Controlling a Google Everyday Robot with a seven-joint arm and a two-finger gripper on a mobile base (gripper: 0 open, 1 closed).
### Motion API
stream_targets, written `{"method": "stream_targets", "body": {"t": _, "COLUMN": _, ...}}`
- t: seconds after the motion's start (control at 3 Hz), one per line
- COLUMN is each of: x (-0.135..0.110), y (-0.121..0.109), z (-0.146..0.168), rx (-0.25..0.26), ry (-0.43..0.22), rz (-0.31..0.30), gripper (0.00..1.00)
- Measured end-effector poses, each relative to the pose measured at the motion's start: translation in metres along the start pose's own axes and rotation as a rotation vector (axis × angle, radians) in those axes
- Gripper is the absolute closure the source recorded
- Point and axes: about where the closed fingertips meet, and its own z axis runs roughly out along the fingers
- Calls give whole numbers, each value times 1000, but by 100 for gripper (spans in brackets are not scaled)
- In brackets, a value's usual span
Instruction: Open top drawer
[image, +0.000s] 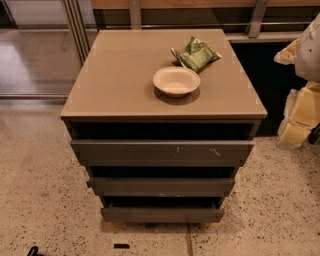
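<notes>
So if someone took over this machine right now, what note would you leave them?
The gripper is at the right edge of view, beside the cabinet and well clear of the drawers.
The top drawer, with the scuffed front, sits just under the cabinet top. No tray shows, so it looks shut.
On top are a white bowl and, behind it, a green snack bag.
Done: nothing visible.
Left: reach the drawer front and pull it out.

1 camera looks steeply down, fairly near, at the cabinet (115, 75) front, jaws at the right edge.
</notes>
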Motion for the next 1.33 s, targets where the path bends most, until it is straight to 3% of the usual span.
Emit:
{"method": "stream_targets", "body": {"t": 0.33, "x": 0, "y": 0, "z": 0, "rx": 0, "ry": 0, "rz": 0, "gripper": 0}}
{"method": "stream_targets", "body": {"t": 0.67, "x": -1, "y": 1, "z": 11, "rx": 17, "ry": -66, "rz": 84, "gripper": 0}}
{"method": "stream_targets", "body": {"t": 1.0, "x": -4, "y": 2, "z": 41, "rx": 27, "ry": -192, "rz": 327, "gripper": 0}}
{"method": "stream_targets", "body": {"t": 1.33, "x": -10, "y": 0, "z": 61, "rx": 27, "ry": -260, "rz": 482, "gripper": 0}}
